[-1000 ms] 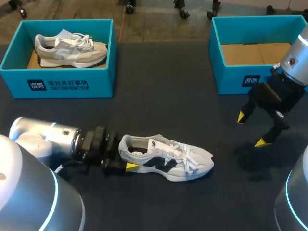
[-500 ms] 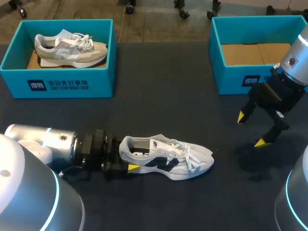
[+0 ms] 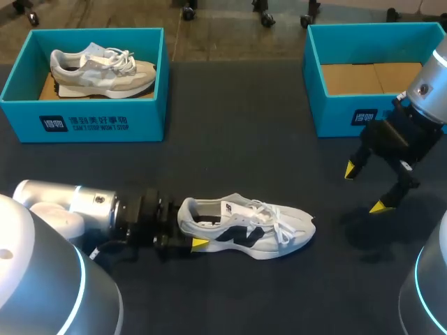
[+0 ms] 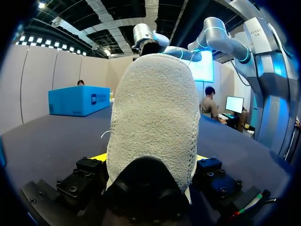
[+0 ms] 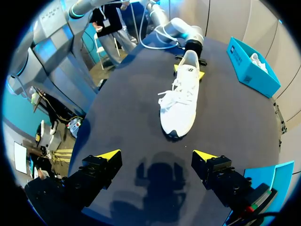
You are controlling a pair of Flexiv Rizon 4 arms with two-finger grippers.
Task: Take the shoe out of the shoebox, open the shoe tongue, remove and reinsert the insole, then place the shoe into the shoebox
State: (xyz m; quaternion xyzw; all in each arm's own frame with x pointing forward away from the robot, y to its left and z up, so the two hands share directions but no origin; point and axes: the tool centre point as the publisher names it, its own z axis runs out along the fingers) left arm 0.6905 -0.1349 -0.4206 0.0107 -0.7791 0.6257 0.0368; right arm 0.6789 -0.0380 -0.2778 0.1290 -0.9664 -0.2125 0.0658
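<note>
Two shoes, two shoeboxes, two grippers on the dark table [image 3: 230, 146]. Far left: teal shoebox [image 3: 84, 115], open top, one grey-and-beige shoe [image 3: 101, 70] lying inside it, white laces, toe toward the box's right wall. Near left: left arm comes in low along the table, and the left gripper [image 3: 188, 230] sits at the heel of the white shoe [image 3: 244, 227]. Left wrist view shows the fuzzy pale heel filling the gap between the two fingers, touching both sides, only thin slivers of yellow showing beside it, so the gripper is clamped on the heel. White shoe stands upright on its sole on the table, outside both boxes, near the front middle, toe pointing right toward the other arm. Upper white, with a black logo on the side facing the camera, white laces done up with loops flopping over the forefoot, white sole, a dark patch at the toe tip seen from the right wrist view. Collar open, lining inside in shadow; cannot tell how the insole sits. Far right: second teal shoebox [image 3: 349, 105], open top, bare cardboard floor. Just in front of it, the right gripper [image 3: 365, 188] hangs above the table, fingers spread wide apart, holding nothing, well apart from the white shoe.
</note>
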